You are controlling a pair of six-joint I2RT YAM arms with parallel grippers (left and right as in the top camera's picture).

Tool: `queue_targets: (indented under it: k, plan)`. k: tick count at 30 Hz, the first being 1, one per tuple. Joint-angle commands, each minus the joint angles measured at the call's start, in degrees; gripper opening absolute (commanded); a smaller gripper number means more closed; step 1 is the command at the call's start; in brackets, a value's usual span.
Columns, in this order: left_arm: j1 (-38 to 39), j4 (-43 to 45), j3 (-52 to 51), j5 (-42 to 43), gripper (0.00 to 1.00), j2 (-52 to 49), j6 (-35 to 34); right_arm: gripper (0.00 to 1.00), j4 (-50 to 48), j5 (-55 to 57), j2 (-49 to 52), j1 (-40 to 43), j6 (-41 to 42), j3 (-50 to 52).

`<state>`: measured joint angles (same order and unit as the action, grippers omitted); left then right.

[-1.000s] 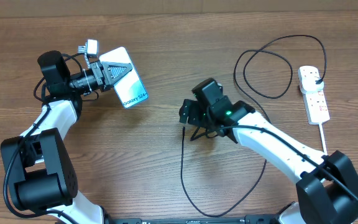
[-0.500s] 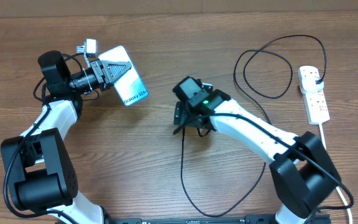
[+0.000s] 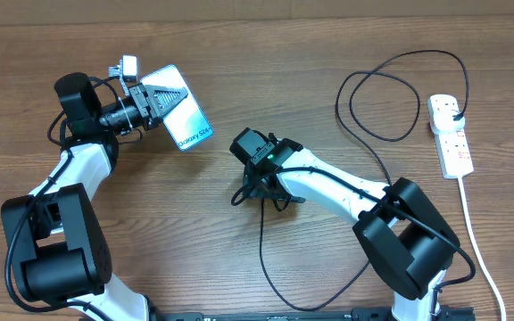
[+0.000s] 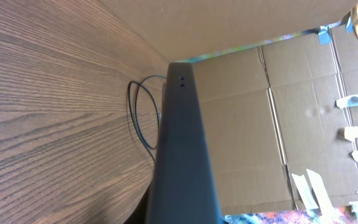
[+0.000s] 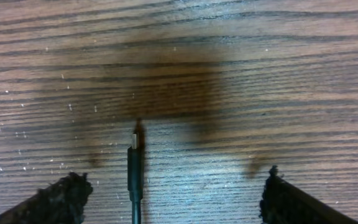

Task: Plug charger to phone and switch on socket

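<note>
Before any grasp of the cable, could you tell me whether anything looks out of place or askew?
Nothing is damaged or spilled. The only oddity is that the charger tip lies off-centre between the open jaws of the right gripper, well toward one side in the wrist view. A grasp from here might catch it unevenly.

"Galaxy", seemingly "S24", on phone [image 3: 193, 127]

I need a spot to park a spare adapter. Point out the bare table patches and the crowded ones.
Free: the stretch between the left arm and the charger run; also the table between the phone and the charger's loop. Crowded: the right side, with loop, socket and its white cord.
</note>
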<state>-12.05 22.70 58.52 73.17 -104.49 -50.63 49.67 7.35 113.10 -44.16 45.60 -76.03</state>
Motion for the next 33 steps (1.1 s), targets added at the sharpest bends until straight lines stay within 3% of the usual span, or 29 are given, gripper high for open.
queue_targets:
  k: [1,5,16,27,33]
  plan:
    - [0.0,0.5,0.2,0.3,0.04,0.3,-0.4,0.78,0.1,-0.1,0.0,0.2,0.9,-1.5]
    - [0.0,0.5,0.2,0.3,0.04,0.3,-0.9,0.66,-0.2,-0.1,1.9,0.2,0.8,-1.5]
    - [0.0,0.5,0.2,0.3,0.04,0.3,-0.9,0.61,-0.5,-0.9,4.2,0.2,0.8,-1.5]
    - [0.0,0.5,0.2,0.5,0.04,0.3,-1.3,0.16,0.0,-1.7,4.9,0.2,0.8,-1.6]
    - [0.0,0.5,0.2,0.8,0.04,0.3,-1.3,0.11,0.0,-1.9,4.9,0.2,0.8,-1.6]
